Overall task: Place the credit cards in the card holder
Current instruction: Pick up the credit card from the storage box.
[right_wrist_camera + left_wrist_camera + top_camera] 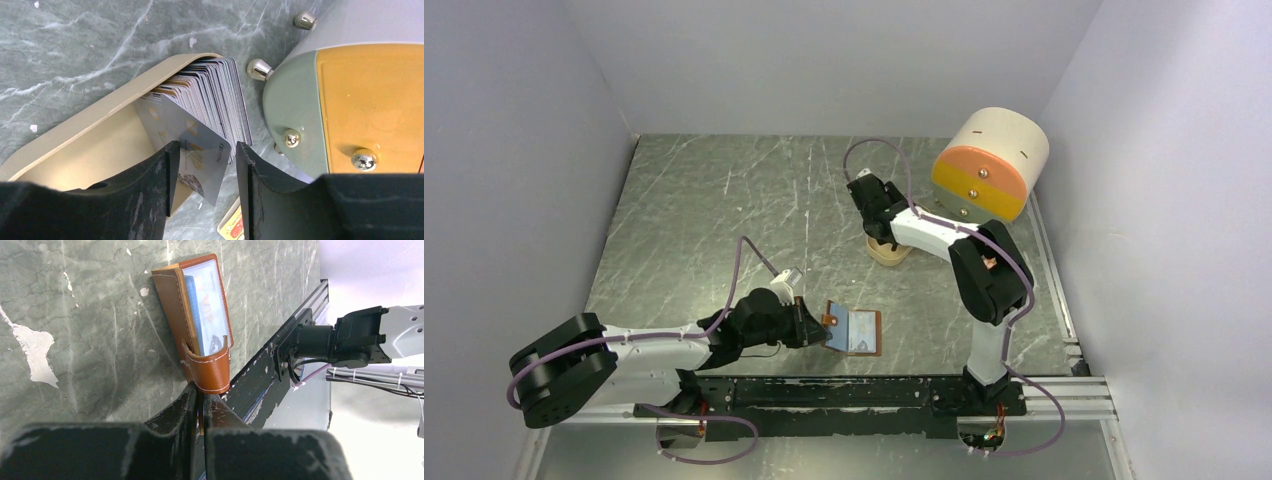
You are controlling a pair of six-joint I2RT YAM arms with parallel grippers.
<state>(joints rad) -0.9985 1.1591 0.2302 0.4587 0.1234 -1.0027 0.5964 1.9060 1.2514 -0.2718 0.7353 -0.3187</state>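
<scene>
The card holder (854,332) lies open on the table near the front edge, brown leather with a blue-lined card pocket (200,315). My left gripper (809,325) is shut on the holder's leather tab, which shows as a thin brown strip pinched between the fingertips (200,395). The credit cards (215,95) stand on edge as a fanned stack in a tan dish (75,135). My right gripper (202,165) hovers over that dish (889,252) with its jaws open. One grey card (200,145) leans out between them, close to the left finger (167,170) and apart from the right one.
The cream-and-orange drum box (989,160) stands just right of the dish, its metal knobs (260,69) close to the stack. A yellow-and-red card (232,227) lies flat on the table under my right gripper. The black rail (270,375) runs beside the card holder.
</scene>
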